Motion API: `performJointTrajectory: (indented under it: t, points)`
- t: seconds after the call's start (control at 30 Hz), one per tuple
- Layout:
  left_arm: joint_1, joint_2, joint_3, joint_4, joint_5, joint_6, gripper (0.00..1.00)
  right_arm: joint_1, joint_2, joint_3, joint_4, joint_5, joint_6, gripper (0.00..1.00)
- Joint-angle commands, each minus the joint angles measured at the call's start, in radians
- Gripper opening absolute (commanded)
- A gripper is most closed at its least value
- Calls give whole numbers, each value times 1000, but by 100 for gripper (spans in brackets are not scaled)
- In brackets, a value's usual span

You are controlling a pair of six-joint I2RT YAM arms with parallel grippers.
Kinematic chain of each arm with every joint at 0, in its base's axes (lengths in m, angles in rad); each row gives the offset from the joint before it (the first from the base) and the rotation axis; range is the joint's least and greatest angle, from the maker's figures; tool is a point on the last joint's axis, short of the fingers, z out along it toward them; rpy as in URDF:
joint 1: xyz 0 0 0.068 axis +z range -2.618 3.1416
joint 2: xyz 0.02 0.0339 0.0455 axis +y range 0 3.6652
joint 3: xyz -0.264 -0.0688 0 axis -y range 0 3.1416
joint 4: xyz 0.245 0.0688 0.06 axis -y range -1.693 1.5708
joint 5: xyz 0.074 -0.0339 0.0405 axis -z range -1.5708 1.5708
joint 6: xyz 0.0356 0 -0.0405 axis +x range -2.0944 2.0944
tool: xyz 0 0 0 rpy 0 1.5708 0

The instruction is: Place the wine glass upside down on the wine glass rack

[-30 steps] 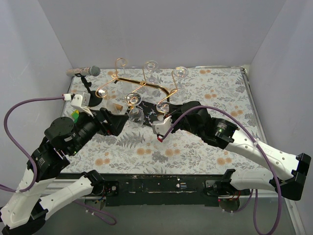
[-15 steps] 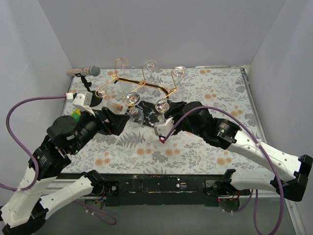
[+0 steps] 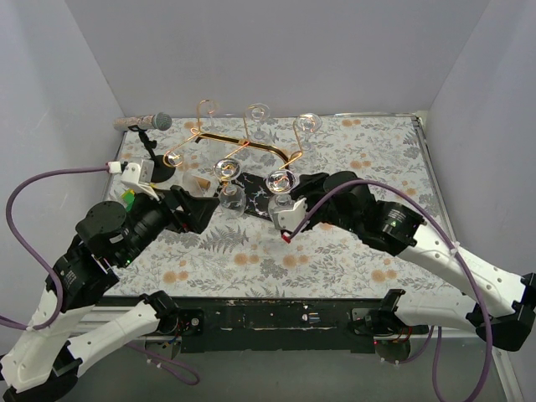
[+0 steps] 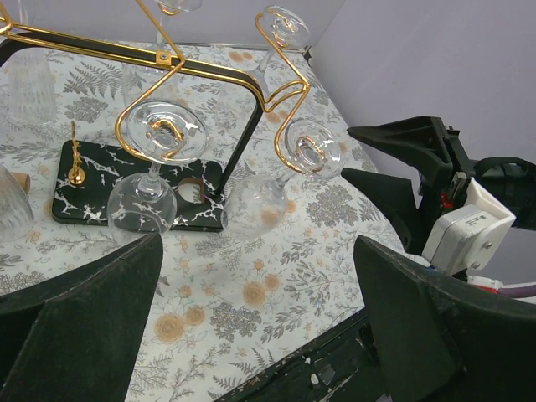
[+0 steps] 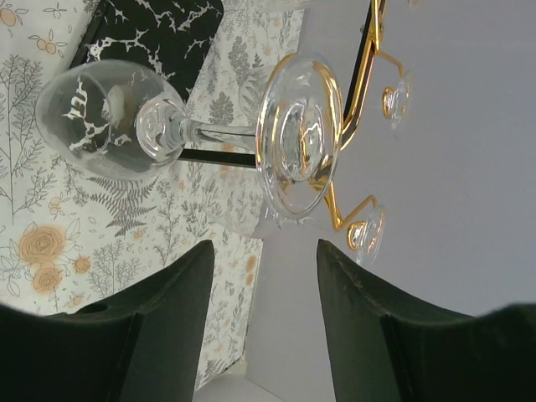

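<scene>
We count six glasses hanging bowl-down on the one wine glass rack (image 4: 79, 193), centre of the top view. The wine glass (image 5: 180, 126) hangs by its foot in a gold curl just ahead of the right gripper (image 5: 264, 247), whose fingers are spread and empty. The left gripper (image 4: 255, 251) is spread wide too, gripping nothing.

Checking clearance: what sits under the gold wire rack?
Under the rack: its black veined base and six glasses hanging bowl-down, one glass over the base, the others seen against the floral cloth. The first bowl covers part of the base.
</scene>
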Motion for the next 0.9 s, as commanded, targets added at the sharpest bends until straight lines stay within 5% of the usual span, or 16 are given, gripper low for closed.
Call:
performJointTrajectory:
  t: [0.0,0.57,0.87]
  points:
    - [0,-12,-13,-6,-20,0,98,-38,-52,58,-25,-44,42,60]
    - [0,-56,-100,13,-47,-31,98,-317,-219,18,-31,-188,129,67]
    - [0,-166,-234,4,-81,-101,98,-483,-327,-102,61,-233,258,80]
